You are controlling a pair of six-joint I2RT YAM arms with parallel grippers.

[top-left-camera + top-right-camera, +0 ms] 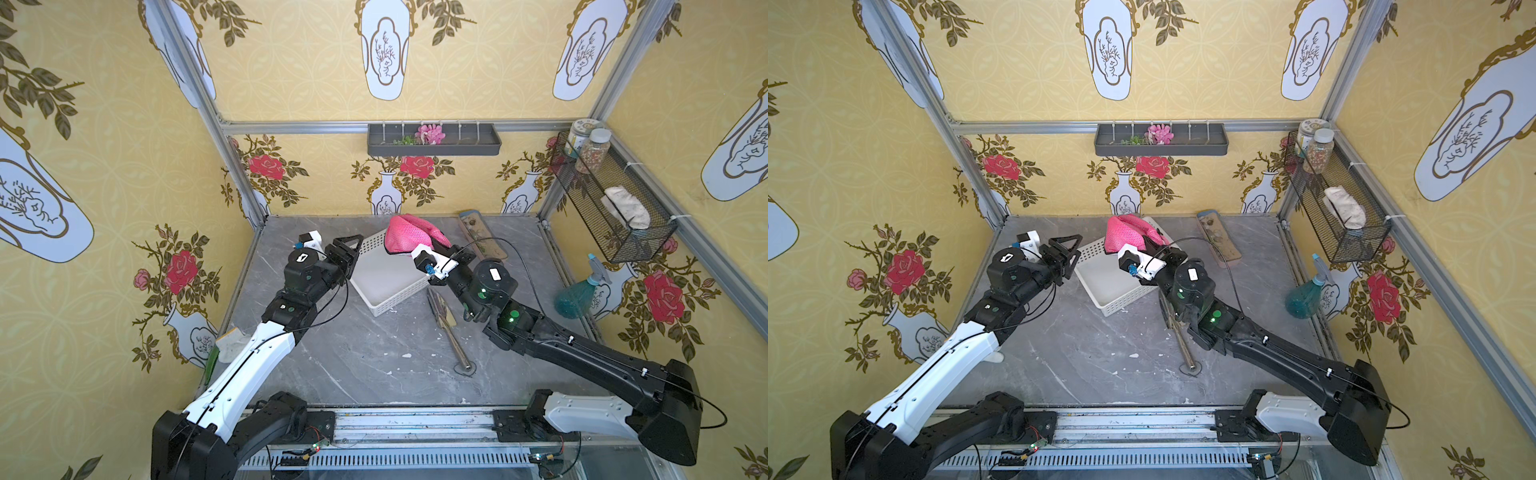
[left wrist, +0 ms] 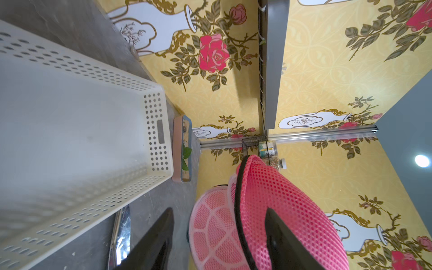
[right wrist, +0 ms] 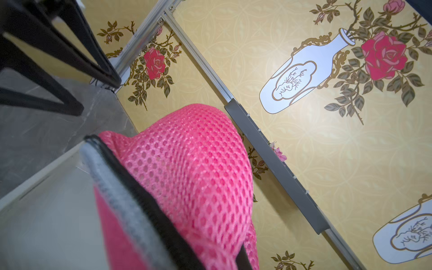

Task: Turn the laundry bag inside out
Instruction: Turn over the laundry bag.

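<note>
The right gripper (image 1: 438,242) is clamped on the pink mesh laundry bag (image 1: 405,237), which hangs above the far corner of the white perforated basket (image 1: 390,305). The left gripper (image 1: 352,254) stands partly open and empty at the basket's left edge, apart from the bag.

Black-and-white arms (image 1: 249,365), thin black cables (image 1: 498,239), green lights (image 1: 514,314)

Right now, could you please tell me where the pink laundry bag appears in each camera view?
In a top view: laundry bag near centre, above the white basket's far end.
In a top view: laundry bag just left of centre, same spot.
Left wrist: laundry bag close to the lens, beside the white basket.
Right wrist: laundry bag fills the foreground, black zipper trim nearest the lens.
Shared landmark: the grey wall shelf.
</note>
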